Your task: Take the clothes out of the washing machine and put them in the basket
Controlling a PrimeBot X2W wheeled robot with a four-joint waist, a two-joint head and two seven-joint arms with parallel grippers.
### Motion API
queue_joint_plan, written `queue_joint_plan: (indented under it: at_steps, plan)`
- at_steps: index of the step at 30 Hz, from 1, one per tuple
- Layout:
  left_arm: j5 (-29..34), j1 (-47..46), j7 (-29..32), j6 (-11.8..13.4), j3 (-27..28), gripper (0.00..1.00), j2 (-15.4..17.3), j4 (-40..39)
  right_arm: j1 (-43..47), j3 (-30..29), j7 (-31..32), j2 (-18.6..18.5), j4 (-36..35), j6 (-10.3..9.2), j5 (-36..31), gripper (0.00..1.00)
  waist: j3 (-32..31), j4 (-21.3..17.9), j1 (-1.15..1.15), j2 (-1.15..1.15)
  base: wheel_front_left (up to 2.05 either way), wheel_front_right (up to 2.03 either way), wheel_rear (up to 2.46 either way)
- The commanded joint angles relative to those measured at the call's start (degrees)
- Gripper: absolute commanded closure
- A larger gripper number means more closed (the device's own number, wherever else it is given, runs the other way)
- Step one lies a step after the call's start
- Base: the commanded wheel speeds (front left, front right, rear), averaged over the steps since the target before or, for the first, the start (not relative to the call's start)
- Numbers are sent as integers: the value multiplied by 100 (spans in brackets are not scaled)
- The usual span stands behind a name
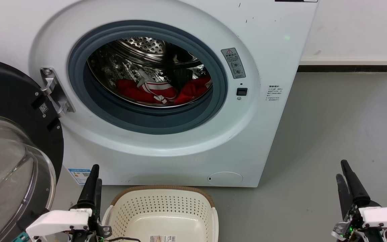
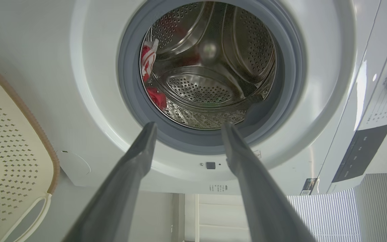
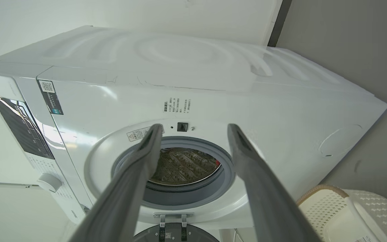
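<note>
Two grippers low in head view: left gripper (image 1: 96, 174) beside basket (image 1: 161, 189), right gripper (image 1: 341, 169) well off right; clothes (image 1: 136, 91) lie in washing machine (image 1: 180, 158) drum (image 1: 146, 45), well apart from both. Left wrist view: jaws spread, empty, clothes beyond tips. Right wrist view: jaws parted, empty, porthole (image 3: 186, 198) ahead.

A laundry room, shown by the washing machine (image 1: 274, 50), basket (image 1: 161, 188) and grey floor (image 1: 341, 134).

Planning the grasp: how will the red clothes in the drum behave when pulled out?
Probably floppy: the clothes lie crumpled in folds low in the drum, so they should drape and trail. Likely light, thin fabric, though wetness can't be told. They may drag over the grey door seal, since the heap sits behind its lip.
</note>
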Motion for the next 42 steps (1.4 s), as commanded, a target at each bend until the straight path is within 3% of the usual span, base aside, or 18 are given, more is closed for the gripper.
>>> queue_joint_plan:
  at_steps: [1,22,42]
  plan:
    - [261,-64,-72,40,-20,0,12,-183,-33,-30,-70,0,-195,0,-290,0,2,0,0,0,0,0,0]
    - [2733,96,-577,559,-413,0,17,-680,295,147,-578,2,-1002,0,-3209,0,29,-3,0,0,0,0,0]
    - [4679,212,-968,873,-777,0,39,-890,572,175,-968,5,-1432,0,-5054,0,33,10,0,0,0,0,0]
